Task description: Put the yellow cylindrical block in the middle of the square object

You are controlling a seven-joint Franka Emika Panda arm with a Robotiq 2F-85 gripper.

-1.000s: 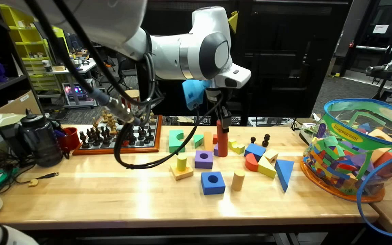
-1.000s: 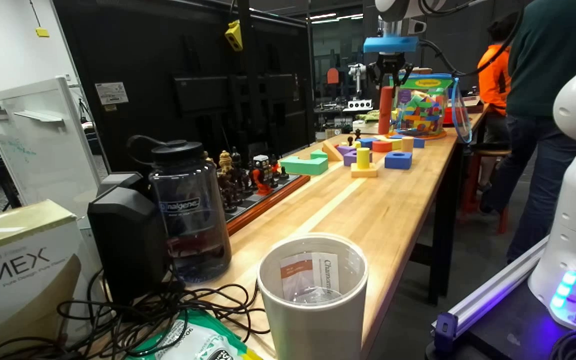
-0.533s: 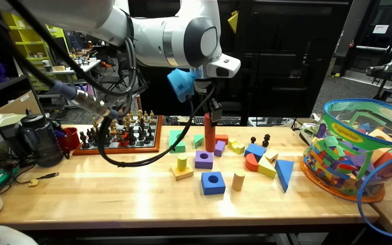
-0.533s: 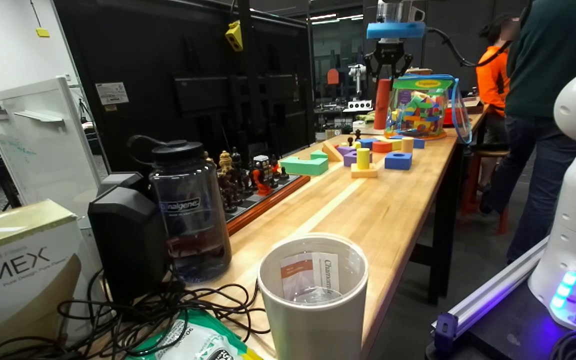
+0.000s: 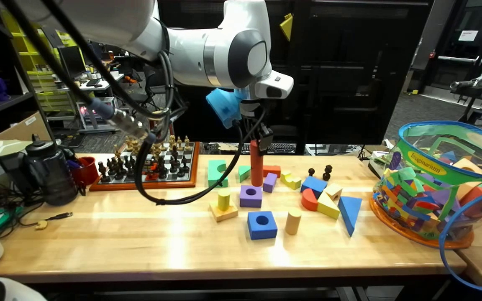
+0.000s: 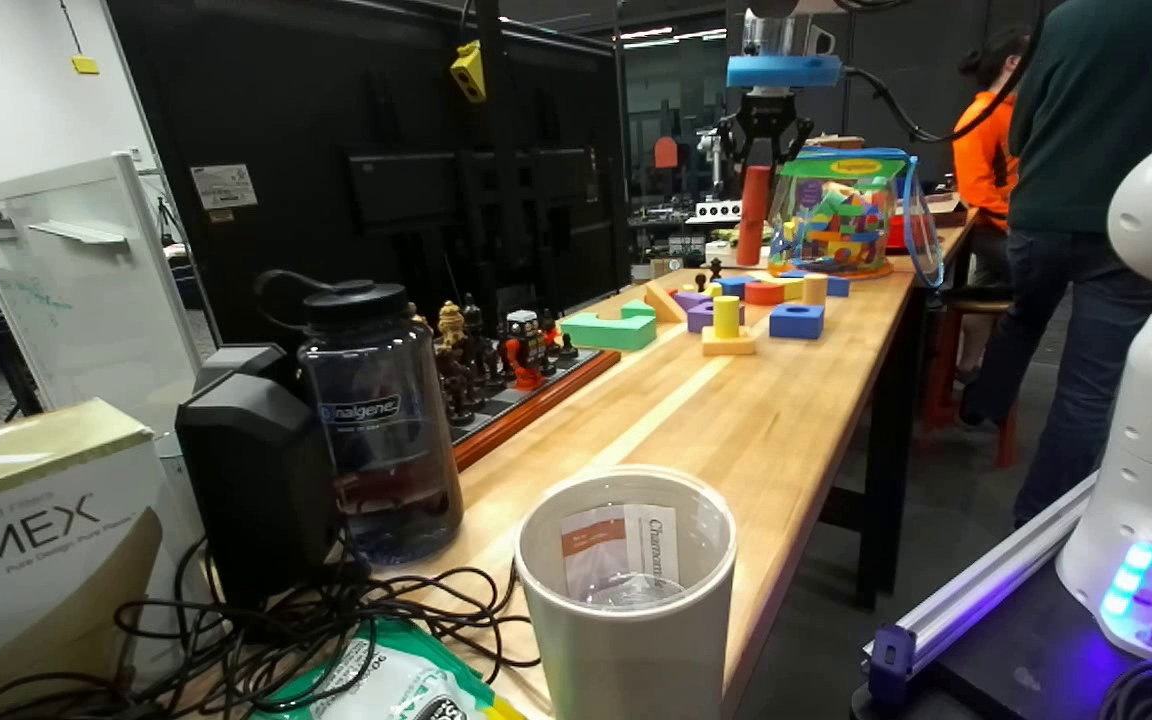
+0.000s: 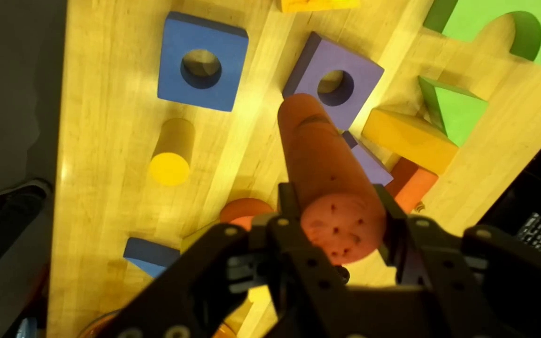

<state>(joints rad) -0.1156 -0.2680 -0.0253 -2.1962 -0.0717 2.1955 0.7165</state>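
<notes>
Shifted a little to frame L in both ext. views since the earlier frame, carrying red cyl. (image 7: 327, 173) along in gripper (image 7: 339, 204). Leaves small purple block (image 5: 270, 182) in fuller view now in an ext. view. Clamps red cyl. btwn. both fingers (image 7: 287, 199), spaced to its dia. & pressed to opp. sides, per wrist view. Holds same slightly tilted, w/ lower end clear of table (image 5: 140, 242). For task item, see yellow cyl. block (image 5: 223, 200): stands upright on light-wood square block (image 5: 228, 215), touching it, approx. at ctr. of top face, well apart from gripper. Cross-check in both ext. views: shows same seating in each. Just R of that, ref. purple block w/ round hole (image 5: 250, 202); nearer front edge, ref. blue block w/ round hole (image 5: 262, 233). Beside the latter, on its R, find tan cyl. (image 5: 292, 223), upright, yellowish in wrist view. Farther back, locate green arch block (image 5: 215, 179) & green triangle block (image 5: 244, 172), then, near back L, chessboard (image 5: 178, 184). At R end of table, locate see-through bag of blocks (image 5: 467, 178) w/ green band. In an ext. view, at near end of table, locate white cup (image 6: 636, 660), dark bottle (image 6: 376, 480) behind it to L, & black cables (image 6: 331, 600) tangled before bottle.
</notes>
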